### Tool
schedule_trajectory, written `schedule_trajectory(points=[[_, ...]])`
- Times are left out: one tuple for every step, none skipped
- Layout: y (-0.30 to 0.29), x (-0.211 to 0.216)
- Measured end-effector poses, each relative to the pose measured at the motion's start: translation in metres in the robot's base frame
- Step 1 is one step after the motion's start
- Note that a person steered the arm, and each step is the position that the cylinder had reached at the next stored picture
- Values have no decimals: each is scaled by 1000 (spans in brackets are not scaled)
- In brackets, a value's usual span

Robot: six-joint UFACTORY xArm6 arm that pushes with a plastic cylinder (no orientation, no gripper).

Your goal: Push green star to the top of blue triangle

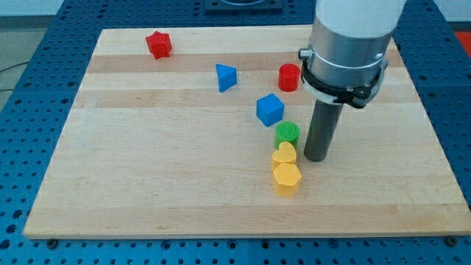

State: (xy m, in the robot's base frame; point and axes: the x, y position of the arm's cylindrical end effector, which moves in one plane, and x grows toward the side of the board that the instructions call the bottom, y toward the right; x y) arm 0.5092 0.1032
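Contact has not been made between my tip (316, 157) and the green star (288, 133); the tip is seen just beside the star, on the side toward the surface's right edge and slightly nearer the bottom edge. No fingers are fitted to this rod, so no open or closed state applies.

The green star is located right of the centre of the surface (147, 184). The yellow heart (284, 153) is touching or nearly touching it on the bottom side, with the yellow hexagon (286, 178) just below that. The blue cube (270, 110) is positioned close to the star on its upper-left side. The blue triangle (226, 77) is found further toward the top-left, and the goal spot lies between it and the top edge.

A direct push toward the triangle is judged likely to drive the star into the blue cube. The star is better pushed first toward the top edge, through the gap between the blue cube and the red cylinder (289, 76), then toward the left edge. For that, the tip is to be brought between star and yellow heart. Contact is to be kept centred on the star so that it does not slip off sideways. The red star (158, 45), near the top-left corner, is well apart from this route.
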Motion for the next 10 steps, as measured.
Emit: schedule_trajectory(points=[[8, -4], [39, -31], [53, -117], [107, -198], [50, -229], [28, -244], [92, -264], [21, -277], [-80, -275], [-98, -311]])
